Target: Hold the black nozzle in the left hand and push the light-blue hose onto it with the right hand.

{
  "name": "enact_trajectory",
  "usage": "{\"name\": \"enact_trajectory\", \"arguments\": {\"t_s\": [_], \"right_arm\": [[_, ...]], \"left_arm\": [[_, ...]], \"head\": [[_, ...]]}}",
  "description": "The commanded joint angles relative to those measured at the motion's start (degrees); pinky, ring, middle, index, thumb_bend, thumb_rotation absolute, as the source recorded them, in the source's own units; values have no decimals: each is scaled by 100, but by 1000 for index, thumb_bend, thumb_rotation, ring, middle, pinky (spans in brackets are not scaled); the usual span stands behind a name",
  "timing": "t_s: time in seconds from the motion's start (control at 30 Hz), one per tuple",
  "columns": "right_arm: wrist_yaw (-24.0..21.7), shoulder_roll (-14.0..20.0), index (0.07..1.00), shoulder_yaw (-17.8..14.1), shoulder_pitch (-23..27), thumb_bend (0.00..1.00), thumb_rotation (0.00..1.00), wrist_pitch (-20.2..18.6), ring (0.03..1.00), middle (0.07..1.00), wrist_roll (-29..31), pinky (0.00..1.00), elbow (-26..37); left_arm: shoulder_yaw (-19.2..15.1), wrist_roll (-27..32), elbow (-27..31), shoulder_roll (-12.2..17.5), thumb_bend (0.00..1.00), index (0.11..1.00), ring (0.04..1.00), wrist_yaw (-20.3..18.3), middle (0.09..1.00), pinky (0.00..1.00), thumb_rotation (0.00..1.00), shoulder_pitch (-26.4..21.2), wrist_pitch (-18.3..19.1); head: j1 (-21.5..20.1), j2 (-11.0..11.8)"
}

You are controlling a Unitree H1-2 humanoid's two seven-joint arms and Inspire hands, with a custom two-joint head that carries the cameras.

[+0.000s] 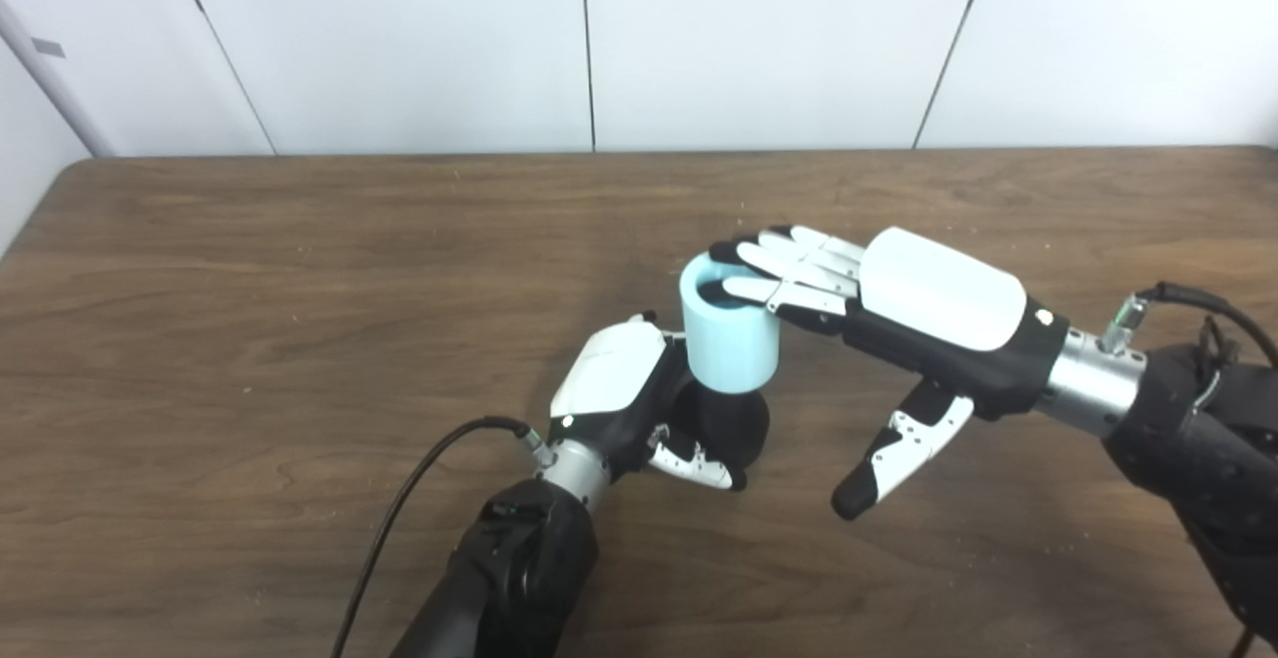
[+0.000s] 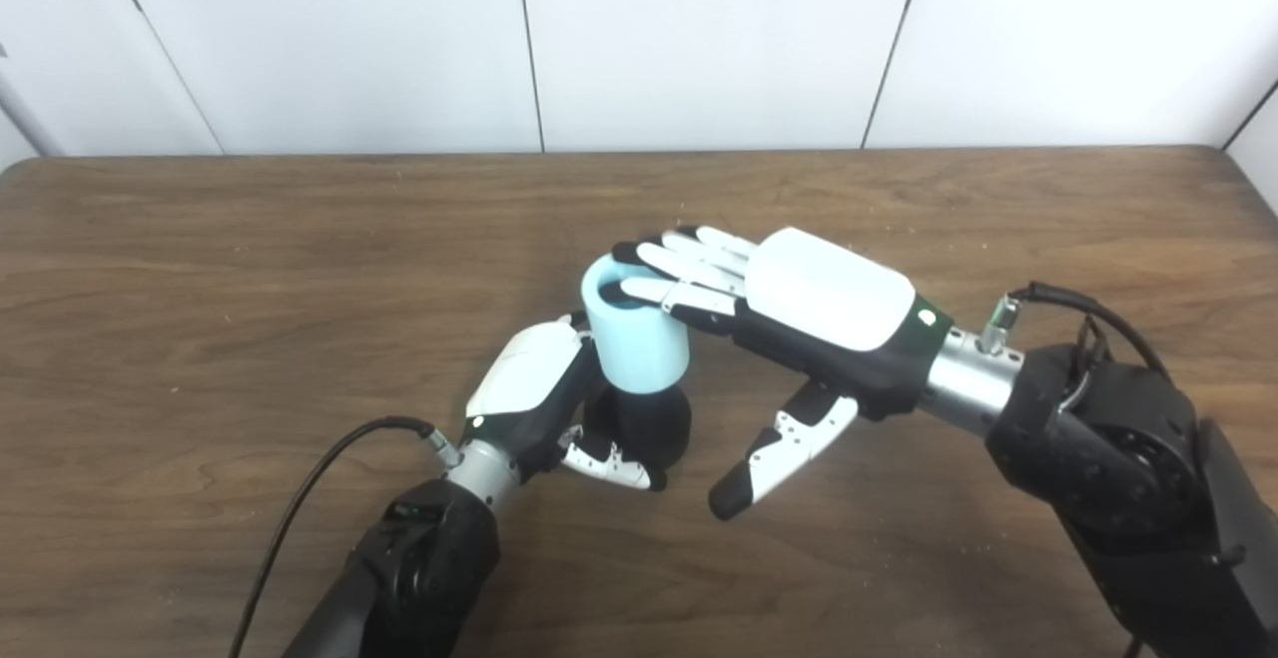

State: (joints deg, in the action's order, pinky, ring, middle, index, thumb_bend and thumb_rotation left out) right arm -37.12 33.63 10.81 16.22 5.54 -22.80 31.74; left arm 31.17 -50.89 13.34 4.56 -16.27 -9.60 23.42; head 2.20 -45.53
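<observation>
Wrapping its fingers around the black nozzle (image 1: 737,422), the left hand (image 1: 627,390) is gripping it just above the brown wooden table (image 1: 300,269). Standing upright on the nozzle, the light-blue hose (image 1: 727,330) is opening upward while the right hand (image 1: 919,314), fingers spread flat and holding nothing, is resting fingertips on its rim. White wall panels (image 1: 419,39) are standing behind.

wall (image 1: 779,39): white panels, dark seams | table (image 1: 250,269): dark wood grain, light specks

Dark wood-grain table (image 1: 250,338), pale specks scattered across it, black nozzle (image 1: 734,423) standing on its surface
</observation>
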Motion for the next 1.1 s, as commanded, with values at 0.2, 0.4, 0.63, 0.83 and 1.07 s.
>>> {"name": "enact_trajectory", "arguments": {"t_s": [0.2, 0.4, 0.63, 0.83, 1.07], "right_arm": [[222, 257, 942, -18, -149, 695, 1000, 458, 1000, 1000, -371, 1000, -268], [269, 303, 944, -12, -119, 681, 1000, 498, 1000, 1000, -338, 1000, -247], [363, 223, 945, 31, -165, 675, 1000, 628, 1000, 1000, -421, 1000, -165], [295, 193, 945, 61, 33, 665, 1000, 495, 1000, 1000, -346, 1000, -63], [145, 117, 944, -28, 434, 664, 1000, 144, 1000, 1000, -79, 1000, 160]], "left_arm": [[106, 30, -292, 119, 521, 477, 775, -501, 522, 1000, 0, 246, 247], [126, 5, -320, 147, 522, 482, 803, -525, 512, 1000, 0, 203, 230], [112, 12, -311, 158, 522, 481, 832, -512, 514, 1000, 0, 206, 217], [133, -23, -324, 133, 523, 484, 790, -507, 509, 1000, 0, 194, 228], [142, -17, -392, 120, 524, 501, 764, -472, 478, 1000, 0, 184, 192]], "head": [[-25, -12], [-11, -6], [-33, -1], [-47, 1], [-36, 17]]}}
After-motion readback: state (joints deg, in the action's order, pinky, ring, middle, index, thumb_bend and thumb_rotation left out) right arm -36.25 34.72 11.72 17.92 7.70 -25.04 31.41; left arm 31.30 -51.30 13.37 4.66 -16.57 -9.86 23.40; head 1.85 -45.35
